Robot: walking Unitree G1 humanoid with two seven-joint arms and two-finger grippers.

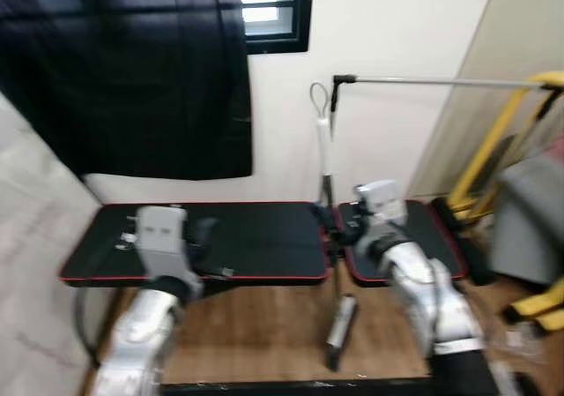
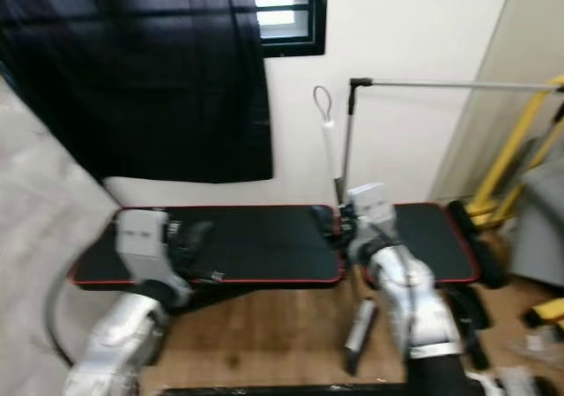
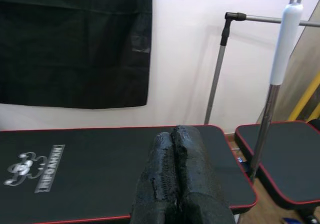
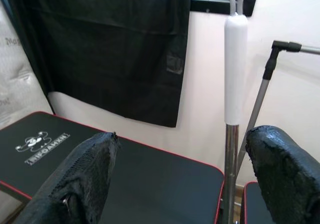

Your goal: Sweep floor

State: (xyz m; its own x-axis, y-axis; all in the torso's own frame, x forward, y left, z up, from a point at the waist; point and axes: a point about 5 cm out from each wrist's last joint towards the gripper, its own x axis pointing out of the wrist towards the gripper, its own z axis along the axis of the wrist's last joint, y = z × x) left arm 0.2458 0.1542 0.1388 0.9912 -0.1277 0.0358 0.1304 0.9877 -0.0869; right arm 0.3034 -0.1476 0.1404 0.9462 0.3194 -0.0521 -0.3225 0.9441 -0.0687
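Note:
A broom handle point(image 1: 324, 153) stands upright in the gap between two black padded platforms, with a white grip point(image 4: 235, 69) and a wire loop on top. My right gripper point(image 4: 186, 136) is open just in front of it. The pole lies between the two fingers, closer to one of them, and neither finger touches it. In the head views that gripper point(image 1: 341, 227) is at the platform's edge by the pole's lower part. My left gripper point(image 3: 175, 134) is shut on nothing and hovers over the left platform point(image 1: 256, 237). The handle point(image 3: 287, 39) is off to its side.
A dark grey elongated object point(image 1: 339, 330) lies on the wood floor below the gap. A metal rack pole with a horizontal bar point(image 1: 423, 81) stands behind the handle. Yellow frames point(image 1: 493, 140) and a grey object point(image 1: 529, 220) crowd the right. A black curtain point(image 1: 132, 70) hangs at the back left.

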